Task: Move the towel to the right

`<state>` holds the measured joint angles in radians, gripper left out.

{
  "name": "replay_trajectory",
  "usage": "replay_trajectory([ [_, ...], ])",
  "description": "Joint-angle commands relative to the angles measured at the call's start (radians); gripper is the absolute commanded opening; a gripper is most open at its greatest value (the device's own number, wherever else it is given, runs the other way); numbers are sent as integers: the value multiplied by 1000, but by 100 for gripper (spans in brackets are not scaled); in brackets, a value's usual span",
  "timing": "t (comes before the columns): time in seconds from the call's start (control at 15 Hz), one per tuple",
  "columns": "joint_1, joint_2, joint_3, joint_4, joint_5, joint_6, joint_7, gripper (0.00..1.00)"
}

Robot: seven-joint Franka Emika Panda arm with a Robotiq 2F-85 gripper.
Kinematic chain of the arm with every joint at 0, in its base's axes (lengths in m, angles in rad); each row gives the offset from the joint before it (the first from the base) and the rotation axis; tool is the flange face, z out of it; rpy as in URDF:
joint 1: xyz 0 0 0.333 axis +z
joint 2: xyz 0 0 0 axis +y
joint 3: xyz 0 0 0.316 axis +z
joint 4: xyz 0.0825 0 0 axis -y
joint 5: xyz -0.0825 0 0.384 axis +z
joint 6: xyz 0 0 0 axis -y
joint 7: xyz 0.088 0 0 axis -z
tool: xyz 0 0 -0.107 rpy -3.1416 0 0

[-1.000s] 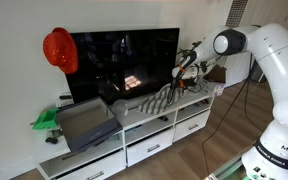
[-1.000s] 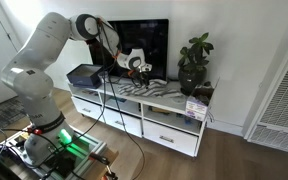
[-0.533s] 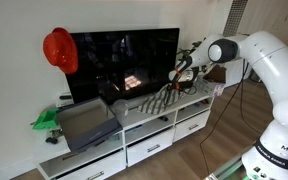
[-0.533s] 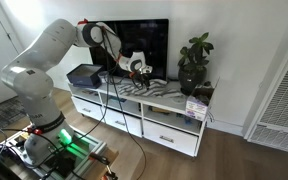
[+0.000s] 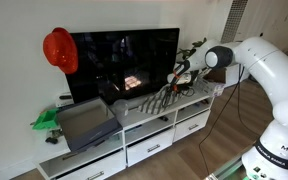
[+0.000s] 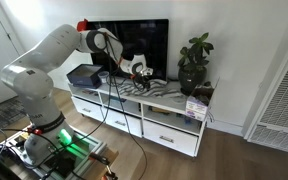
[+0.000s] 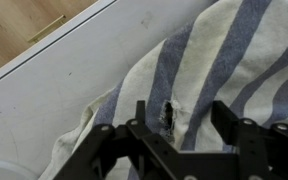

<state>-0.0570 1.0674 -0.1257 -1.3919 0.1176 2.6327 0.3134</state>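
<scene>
Black fingers of the hand (image 7: 179, 113) stand apart in the wrist view, one on each side of a small dark frayed hole in the towel (image 7: 229, 60). The cloth fills the space between and beneath them. I cannot tell if the fingertips touch it or only hang just above it.

The towel is cream with grey stripes. It lies crumpled on the white surface (image 7: 44, 110) of a low cabinet, and its edge runs near the front rim of that surface. A strip of wooden floor (image 7: 29, 25) shows beyond the rim.

In both exterior views the towel (image 5: 147, 101) (image 6: 152, 88) is spread along the cabinet top in front of the television (image 5: 124, 62). It lies between the grey box (image 5: 84, 122) at one end and the potted plant (image 6: 194, 60) at the other end. The hand (image 5: 180, 78) (image 6: 138, 72) is low over the middle of the towel.

The white arm (image 5: 269, 60) reaches from its base on the floor across to the cabinet, with the elbow high and the wrist bent down toward the cloth. In an exterior view the arm (image 6: 49, 60) arches over the grey box (image 6: 82, 74). A red helmet (image 5: 59, 50) hangs beside the television.
</scene>
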Motion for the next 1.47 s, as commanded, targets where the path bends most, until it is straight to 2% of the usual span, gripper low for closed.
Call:
replay_trajectory([
  [0.0,5,34,-11,59,6,-36,26,39],
  [0.33,10,38,-23,71,-1,-46,35,5],
  [0.4,10,33,-24,68,-2,-44,34,1],
  [0.93,9,-29,-28,26,-2,-68,27,0],
  [1.4,-20,-281,-1,-161,6,-55,-48,0],
])
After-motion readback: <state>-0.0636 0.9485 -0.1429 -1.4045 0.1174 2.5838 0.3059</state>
